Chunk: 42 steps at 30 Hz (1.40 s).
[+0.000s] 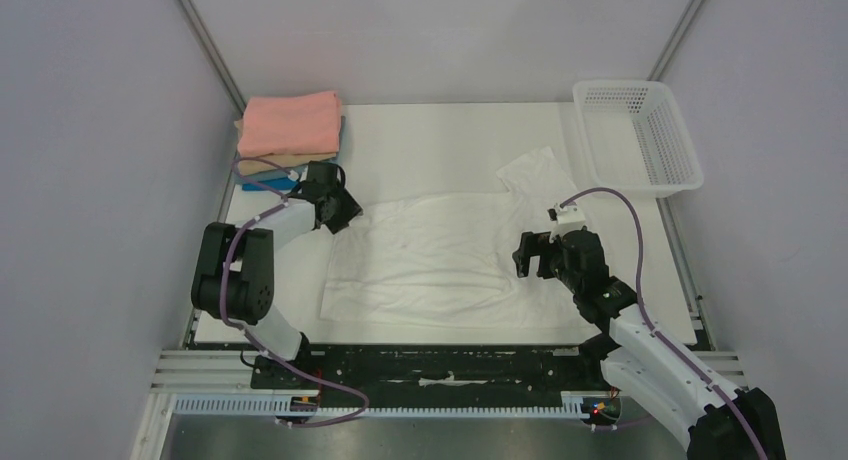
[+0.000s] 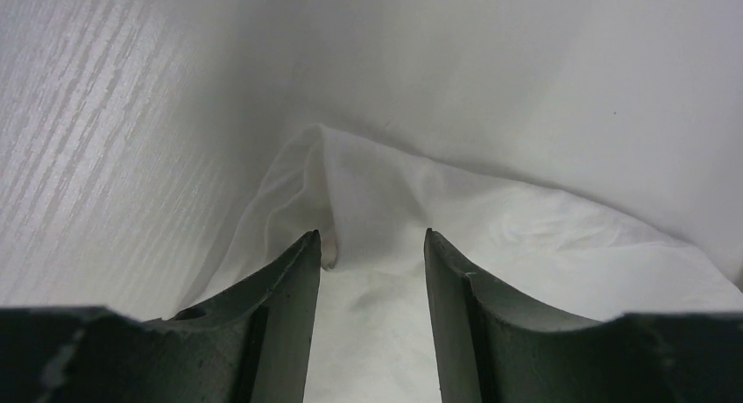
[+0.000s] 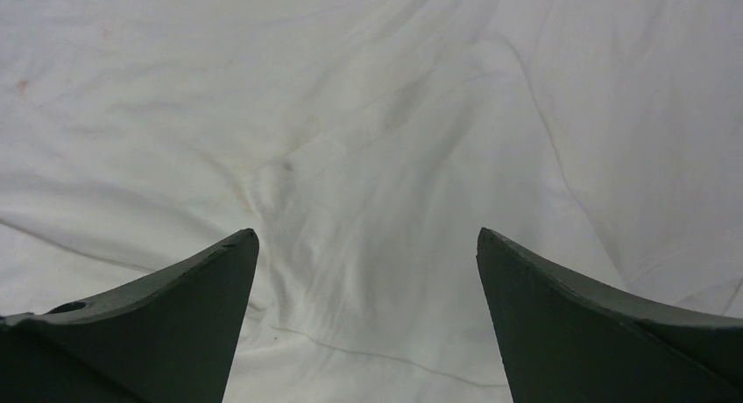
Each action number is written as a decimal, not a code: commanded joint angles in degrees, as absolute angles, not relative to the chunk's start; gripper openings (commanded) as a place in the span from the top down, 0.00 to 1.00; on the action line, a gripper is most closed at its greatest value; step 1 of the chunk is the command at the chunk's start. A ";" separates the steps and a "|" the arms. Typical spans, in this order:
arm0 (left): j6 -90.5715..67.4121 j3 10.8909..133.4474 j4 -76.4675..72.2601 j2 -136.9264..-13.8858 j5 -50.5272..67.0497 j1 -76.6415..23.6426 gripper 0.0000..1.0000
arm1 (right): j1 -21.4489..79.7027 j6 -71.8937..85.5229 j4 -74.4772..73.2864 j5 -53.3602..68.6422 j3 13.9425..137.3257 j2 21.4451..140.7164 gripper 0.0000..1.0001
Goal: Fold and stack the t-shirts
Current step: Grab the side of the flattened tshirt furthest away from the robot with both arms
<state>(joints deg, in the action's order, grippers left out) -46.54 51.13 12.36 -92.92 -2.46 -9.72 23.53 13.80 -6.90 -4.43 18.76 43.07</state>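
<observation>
A plain white t-shirt (image 1: pixel 440 260) lies spread and wrinkled on the white table, one sleeve (image 1: pixel 535 170) pointing to the back right. My left gripper (image 1: pixel 345 212) is at the shirt's back left corner. In the left wrist view its jaws (image 2: pixel 372 236) stand partly open, low over a raised fold of the white cloth (image 2: pixel 377 184). My right gripper (image 1: pixel 530 255) is open over the shirt's right part. The right wrist view (image 3: pixel 366 236) shows only wrinkled white cloth (image 3: pixel 350 140) between the fingers. The folded shirts are stacked at the back left, salmon pink (image 1: pixel 290 123) on top, then tan (image 1: pixel 270 164), with bright blue (image 1: pixel 265 183) beneath.
A white plastic mesh basket (image 1: pixel 640 135) stands at the back right corner, with nothing showing in it. Grey walls close in the table on the left, right and back. A black rail (image 1: pixel 440 365) runs along the near edge by the arm bases.
</observation>
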 commanded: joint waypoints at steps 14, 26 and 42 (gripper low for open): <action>-45.87 53.88 8.14 -95.58 5.29 -9.60 0.66 | 23.54 12.49 -5.34 -8.20 20.62 42.70 0.02; -45.81 55.14 6.78 -97.27 6.21 -9.58 0.98 | 23.46 13.45 -5.26 -10.70 21.32 43.48 0.02; -46.32 56.85 9.96 -93.83 6.04 -5.21 0.98 | 22.68 17.70 -9.35 -28.50 45.36 65.28 0.02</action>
